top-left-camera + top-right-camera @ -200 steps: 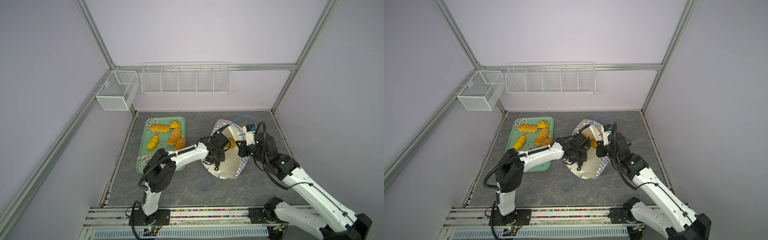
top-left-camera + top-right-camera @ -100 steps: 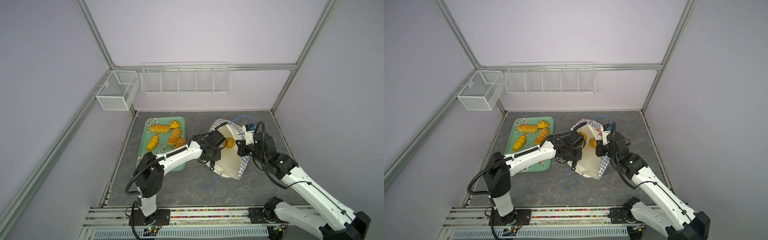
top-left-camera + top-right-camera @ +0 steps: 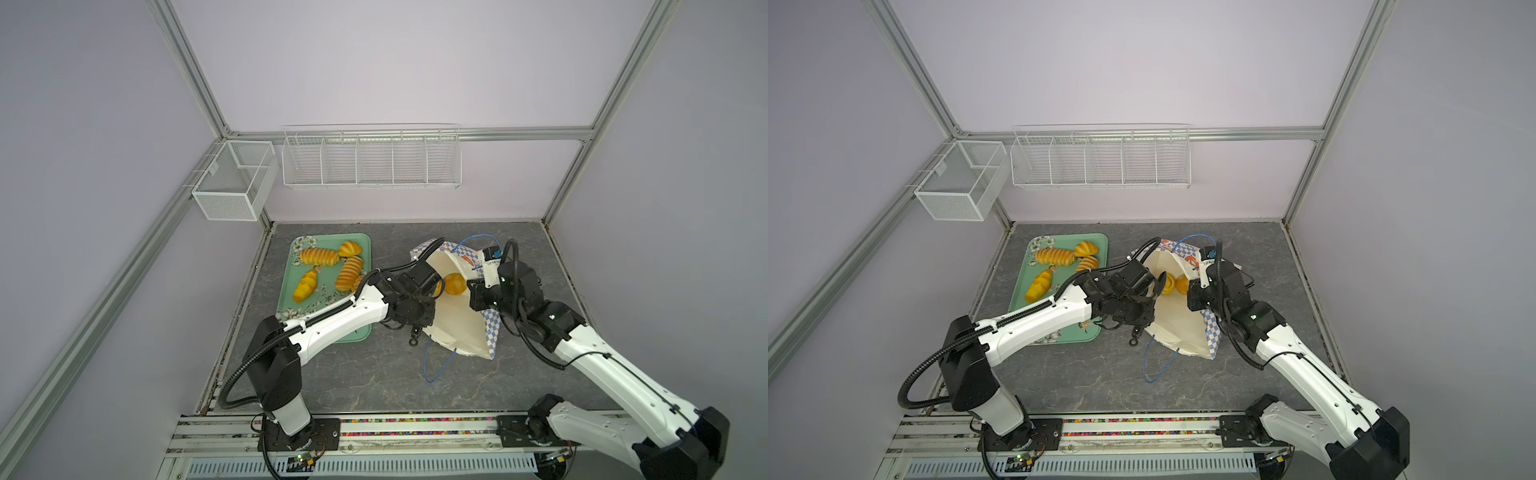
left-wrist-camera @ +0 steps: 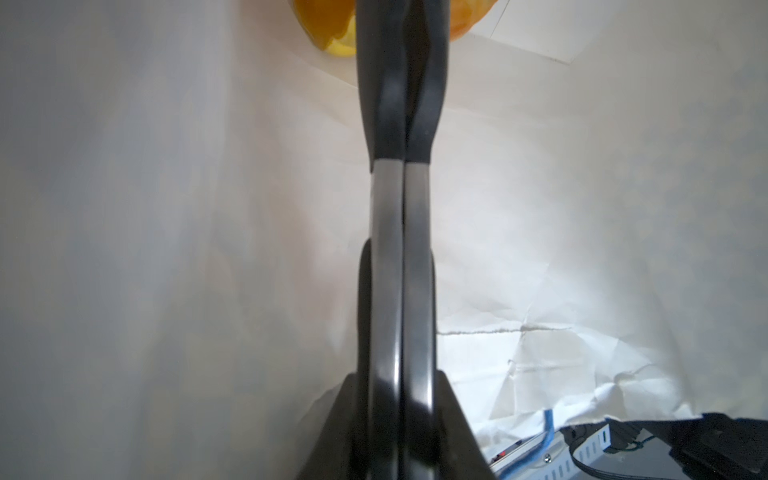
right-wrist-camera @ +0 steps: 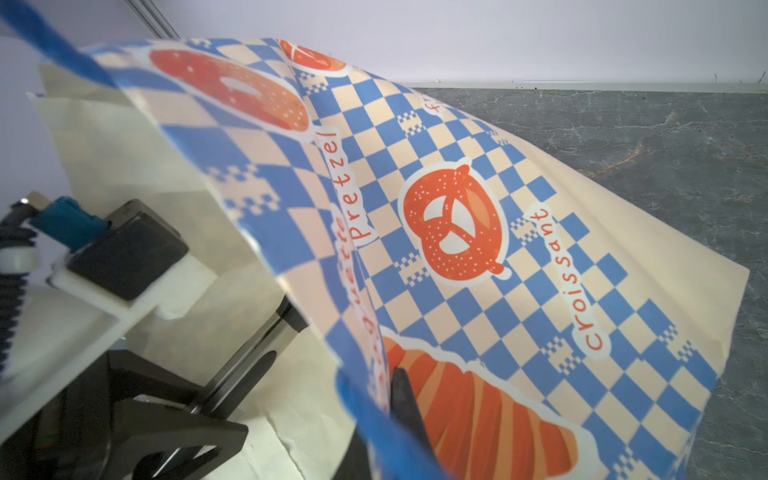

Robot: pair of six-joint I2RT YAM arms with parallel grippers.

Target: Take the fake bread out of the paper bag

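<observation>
Bread [image 4: 328, 29] mostly behind fingers [image 4: 386, 104], perhaps ungripped.

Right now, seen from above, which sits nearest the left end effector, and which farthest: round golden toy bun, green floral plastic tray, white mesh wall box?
From the left end effector:
1. Round golden toy bun, beside it inside the checked paper bag.
2. Green floral plastic tray, leftward, under that arm.
3. White mesh wall box, high, far left.
</observation>
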